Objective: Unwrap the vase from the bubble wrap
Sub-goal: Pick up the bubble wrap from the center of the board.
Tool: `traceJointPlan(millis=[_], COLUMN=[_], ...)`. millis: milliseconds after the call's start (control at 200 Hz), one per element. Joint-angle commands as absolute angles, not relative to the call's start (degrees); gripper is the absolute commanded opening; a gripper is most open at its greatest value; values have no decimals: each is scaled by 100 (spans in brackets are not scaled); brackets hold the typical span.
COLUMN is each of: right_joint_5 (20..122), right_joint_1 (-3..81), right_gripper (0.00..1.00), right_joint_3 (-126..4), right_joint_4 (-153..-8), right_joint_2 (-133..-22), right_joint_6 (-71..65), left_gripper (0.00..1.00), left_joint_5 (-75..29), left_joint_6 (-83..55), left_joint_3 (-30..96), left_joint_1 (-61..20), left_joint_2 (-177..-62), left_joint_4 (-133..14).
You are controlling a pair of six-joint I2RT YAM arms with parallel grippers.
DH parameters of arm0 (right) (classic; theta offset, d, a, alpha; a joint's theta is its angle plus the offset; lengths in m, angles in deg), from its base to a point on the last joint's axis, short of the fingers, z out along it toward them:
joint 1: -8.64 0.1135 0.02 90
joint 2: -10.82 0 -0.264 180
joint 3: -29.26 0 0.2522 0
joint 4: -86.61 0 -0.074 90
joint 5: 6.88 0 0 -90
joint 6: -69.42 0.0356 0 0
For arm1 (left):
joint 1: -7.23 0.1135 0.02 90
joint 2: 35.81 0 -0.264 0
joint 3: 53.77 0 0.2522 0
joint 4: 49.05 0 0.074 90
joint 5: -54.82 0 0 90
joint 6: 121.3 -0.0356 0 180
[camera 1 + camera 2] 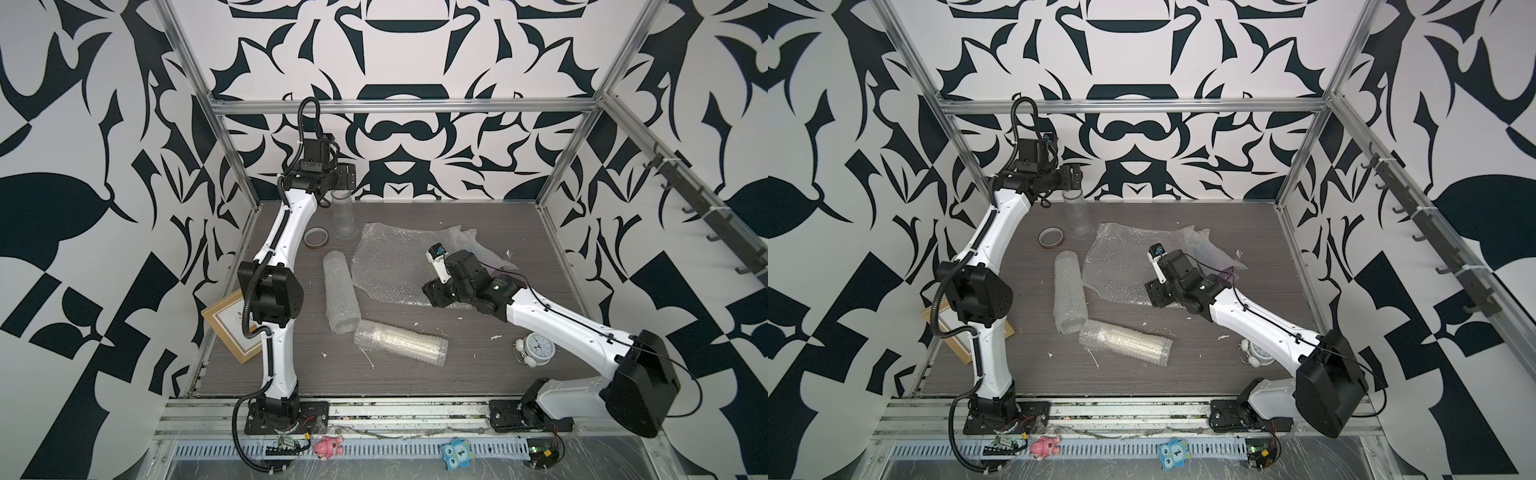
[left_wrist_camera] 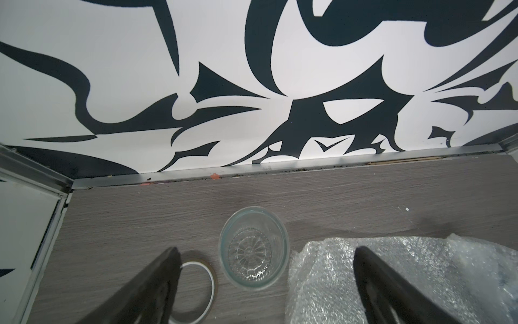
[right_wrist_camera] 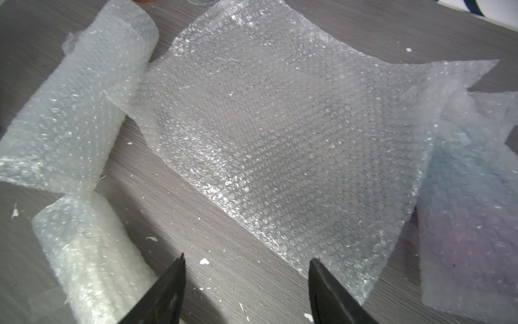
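Robotics lab test cell: alu extrusion frame point(image 1: 399, 107), b/w patterned wall panels point(image 1: 75, 137), left arm point(image 1: 291, 220) & right arm point(image 1: 557, 320) bolted to front rail point(image 1: 407, 415), bare circuit boards point(image 1: 540, 455) w/ loose wiring, grey wood-grain tabletop point(image 1: 415, 382).

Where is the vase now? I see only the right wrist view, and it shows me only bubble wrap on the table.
Observer: The vase stands upright and unwrapped at the far side of the table, next to a tape roll.
Operator: Does the left gripper hold it?
Observer: No. The left gripper is open above it, and its fingers do not touch the glass.
Operator: Is something else near my arm?
Observer: An alarm clock stands on the table beside the right arm.
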State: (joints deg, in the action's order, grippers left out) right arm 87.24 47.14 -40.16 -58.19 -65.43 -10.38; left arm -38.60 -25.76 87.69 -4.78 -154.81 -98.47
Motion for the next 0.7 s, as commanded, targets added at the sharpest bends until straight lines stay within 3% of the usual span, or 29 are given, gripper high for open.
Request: traceJointPlan(millis=[0, 255, 695], right_joint_5=[9017, 8486, 8133], right_joint_1=[4366, 3282, 2371], right_gripper=[71, 68, 68], right_joint_3=[-4100, -4303, -5043], right_joint_4=[-5624, -5644, -5593], right_joint_2=[-6372, -6313, -6910], right_joint_6=[-891, -813, -1001], left_gripper=[99, 99, 99], left_joint_5=[-3667, -3518, -3531], left_joint_6=[-2492, -2549, -2621], left_joint_3=[8551, 7841, 6182], left_joint_1=[-509, -788, -1720], left_joint_2=[-15025, -14169, -12666], left_joint_4=[-10092, -10241, -10187])
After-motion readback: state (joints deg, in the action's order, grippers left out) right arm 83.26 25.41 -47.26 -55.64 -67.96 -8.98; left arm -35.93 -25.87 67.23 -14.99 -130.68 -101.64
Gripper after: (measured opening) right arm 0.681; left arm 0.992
